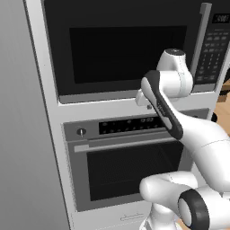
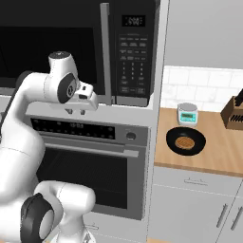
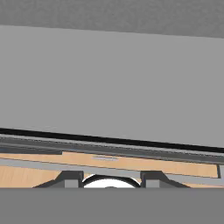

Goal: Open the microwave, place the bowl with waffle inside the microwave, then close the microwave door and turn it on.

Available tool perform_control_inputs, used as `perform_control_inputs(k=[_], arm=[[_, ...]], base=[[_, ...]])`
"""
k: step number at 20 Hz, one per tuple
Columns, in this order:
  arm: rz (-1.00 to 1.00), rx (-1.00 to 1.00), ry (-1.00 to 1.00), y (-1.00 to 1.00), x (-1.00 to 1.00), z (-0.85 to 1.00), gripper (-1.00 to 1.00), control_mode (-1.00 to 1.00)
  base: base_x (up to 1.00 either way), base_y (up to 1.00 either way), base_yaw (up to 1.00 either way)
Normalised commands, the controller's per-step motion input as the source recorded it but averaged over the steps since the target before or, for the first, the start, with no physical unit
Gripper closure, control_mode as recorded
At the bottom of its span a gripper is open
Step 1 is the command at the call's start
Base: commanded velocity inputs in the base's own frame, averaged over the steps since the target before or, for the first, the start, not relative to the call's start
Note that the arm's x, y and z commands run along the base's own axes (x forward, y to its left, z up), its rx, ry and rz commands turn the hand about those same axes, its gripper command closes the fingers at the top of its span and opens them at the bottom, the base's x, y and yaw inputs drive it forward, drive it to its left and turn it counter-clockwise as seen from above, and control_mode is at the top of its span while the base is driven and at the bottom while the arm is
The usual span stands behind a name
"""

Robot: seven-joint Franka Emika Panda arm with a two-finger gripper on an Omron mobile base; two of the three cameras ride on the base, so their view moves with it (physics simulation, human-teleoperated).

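A: White arm up close, you had it raised from the base with the gripper (image 2: 76, 112) held just below the microwave's (image 2: 71, 47) bottom edge, pointing down toward the oven (image 2: 90, 161). I judged that a staging pose, close to the foot of the door handle (image 2: 105, 52).

B: And the jaws?

A: In the hand view the fingertips (image 3: 70, 179) stood apart, roughly halfway, with nothing between them. They touched nothing I could make out.

B: The door?

A: The microwave door (image 1: 126, 49) was shut, flush with the keypad panel (image 2: 132, 57), its handle at about twelve o'clock from the gripper.

B: And the food?

A: Farther off, at three o'clock from the gripper, the bowl with waffle (image 2: 185, 141) sat on the wooden counter (image 2: 218, 152), just before a small scale (image 2: 188, 114), a knife block (image 2: 234, 114) beyond. Untouched, since the door had to open first.
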Motion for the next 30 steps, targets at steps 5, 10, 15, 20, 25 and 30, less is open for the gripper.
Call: perform_control_inputs(k=[5, 10, 15, 20, 25, 30], arm=[[0.0, 0.0, 0.0, 0.0, -0.27, -0.04, -1.0, -1.0], [0.0, 0.0, -0.03, 0.0, -0.55, -0.31, -1.0, -1.0], [0.0, -0.02, -0.04, 0.0, -0.45, -0.36, -1.0, -1.0], [0.0, -0.07, -0.06, 0.0, -0.25, -0.19, -1.0, -1.0], [0.0, -0.03, -0.06, 0.0, -0.09, -0.02, -1.0, 1.0], [0.0, 0.0, 0.0, 0.0, 0.0, 0.0, -1.0, 1.0]], base=[[0.0, 0.0, 0.0], [0.0, 0.0, 0.0], [0.0, 0.0, 0.0], [0.0, 0.0, 0.0], [-0.02, -0.01, 0.0], [-0.01, -0.2, 0.09]])
